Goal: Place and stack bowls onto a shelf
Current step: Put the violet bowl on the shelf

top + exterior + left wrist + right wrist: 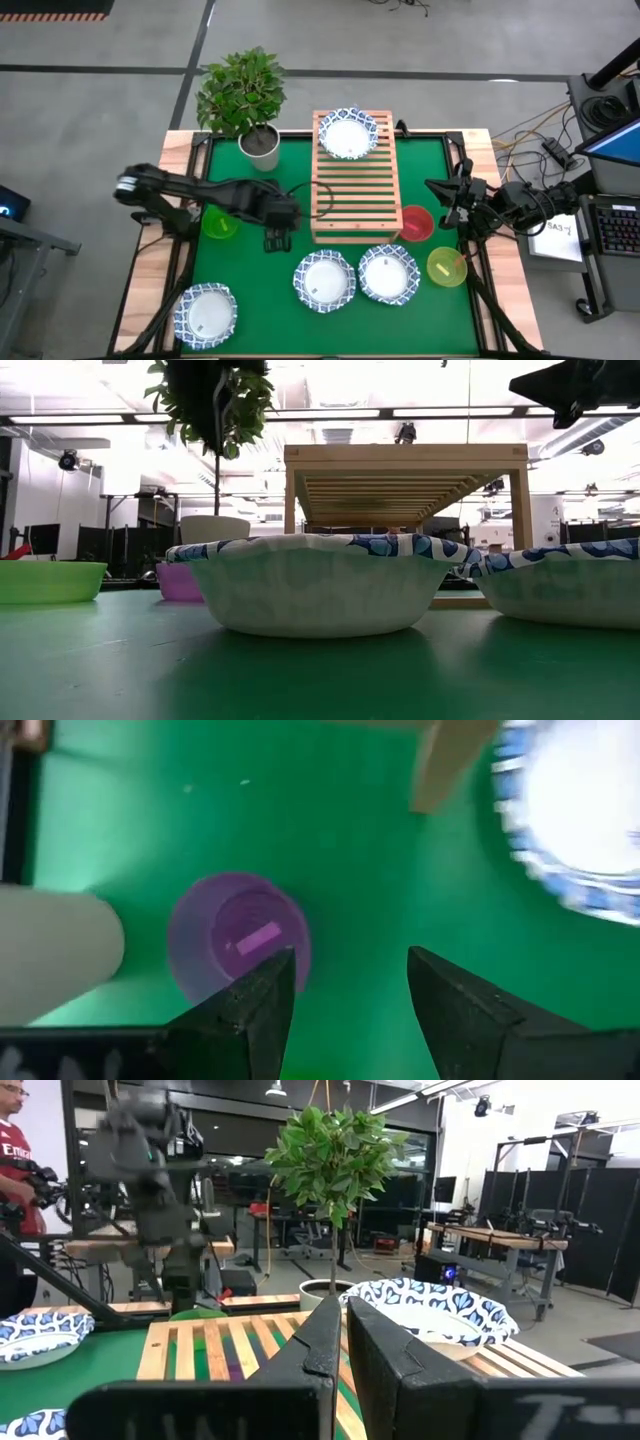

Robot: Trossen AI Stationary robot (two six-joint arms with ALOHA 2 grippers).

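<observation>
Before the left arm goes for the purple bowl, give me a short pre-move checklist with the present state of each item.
1. Left hand open: ok, its fingers stand apart with nothing between them.
2. Purple bowl in reach of it: ok, it sits on the green mat just ahead of the fingers in the left wrist view.
3. Bowl upright: ok, but a small pink patch shows inside.
4. White plant pot clear of the bowl: ok, though they look very close.
5. Shelf has room: ok, only one blue-rimmed bowl sits at its far end.
6. Right hand out of the way: ok, shut, at the table's right edge.
</observation>
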